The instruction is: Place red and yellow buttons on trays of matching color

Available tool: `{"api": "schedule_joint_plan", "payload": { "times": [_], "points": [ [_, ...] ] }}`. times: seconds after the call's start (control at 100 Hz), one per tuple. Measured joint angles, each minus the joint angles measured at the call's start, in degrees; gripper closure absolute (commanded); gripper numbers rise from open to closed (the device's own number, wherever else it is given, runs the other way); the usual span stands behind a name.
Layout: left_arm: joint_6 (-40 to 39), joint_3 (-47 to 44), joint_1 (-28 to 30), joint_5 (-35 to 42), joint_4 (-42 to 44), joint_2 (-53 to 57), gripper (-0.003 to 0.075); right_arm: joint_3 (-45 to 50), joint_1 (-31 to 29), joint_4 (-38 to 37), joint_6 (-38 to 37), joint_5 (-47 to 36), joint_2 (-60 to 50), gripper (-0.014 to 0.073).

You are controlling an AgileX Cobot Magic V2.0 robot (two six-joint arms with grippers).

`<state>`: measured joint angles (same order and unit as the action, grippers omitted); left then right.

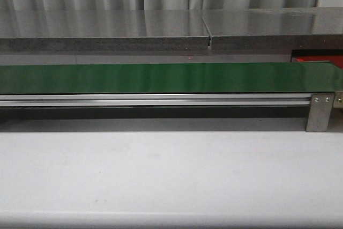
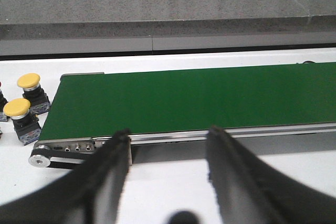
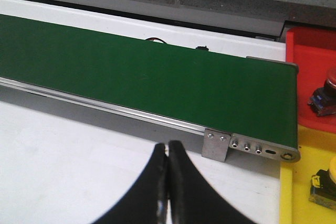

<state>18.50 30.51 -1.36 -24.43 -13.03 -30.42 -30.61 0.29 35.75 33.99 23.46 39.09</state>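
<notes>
Only the wrist views show buttons: two yellow buttons (image 2: 25, 99) beside the green belt (image 2: 199, 98), a red button (image 3: 326, 93) on the red tray (image 3: 310, 56). Left gripper (image 2: 168, 153) partly open, right gripper (image 3: 167, 182) closed, empty. White bench (image 1: 171, 175).

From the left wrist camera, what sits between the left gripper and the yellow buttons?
Only the belt's end roller and bare white table. The left gripper, open, is near the belt edge; the yellow buttons stand beyond the green belt end.

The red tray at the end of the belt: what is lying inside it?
In the red tray, one red button sits, cut by the picture edge. The rest of the tray lies outside the view, so more may be there.
</notes>
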Motion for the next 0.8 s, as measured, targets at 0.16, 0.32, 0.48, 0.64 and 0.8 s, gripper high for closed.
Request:
{"api": "schedule_joint_plan", "payload": {
  "times": [0.16,0.32,0.48,0.64,0.8],
  "points": [
    [0.0,0.0,0.0,-0.21,0.0,0.0,0.0048,0.0,0.0,0.0,0.0,0.0,0.0,0.071],
    [-0.12,-0.11,0.1,-0.35,0.0,0.0,0.005,0.0,0.0,0.0,0.0,0.0,0.0,0.071],
    [-4.27,1.99,3.82,-1.49,0.22,-2.01,0.005,0.0,0.0,0.0,0.0,0.0,0.0,0.071],
    [-6.93,10.2,10.35,-5.2,0.56,-10.94,0.005,0.0,0.0,0.0,0.0,0.0,0.0,0.071],
    [-7.43,20.55,15.98,-8.85,-0.06,-23.6,0.005,0.0,0.0,0.0,0.0,0.0,0.0,0.071]
  ]
}}
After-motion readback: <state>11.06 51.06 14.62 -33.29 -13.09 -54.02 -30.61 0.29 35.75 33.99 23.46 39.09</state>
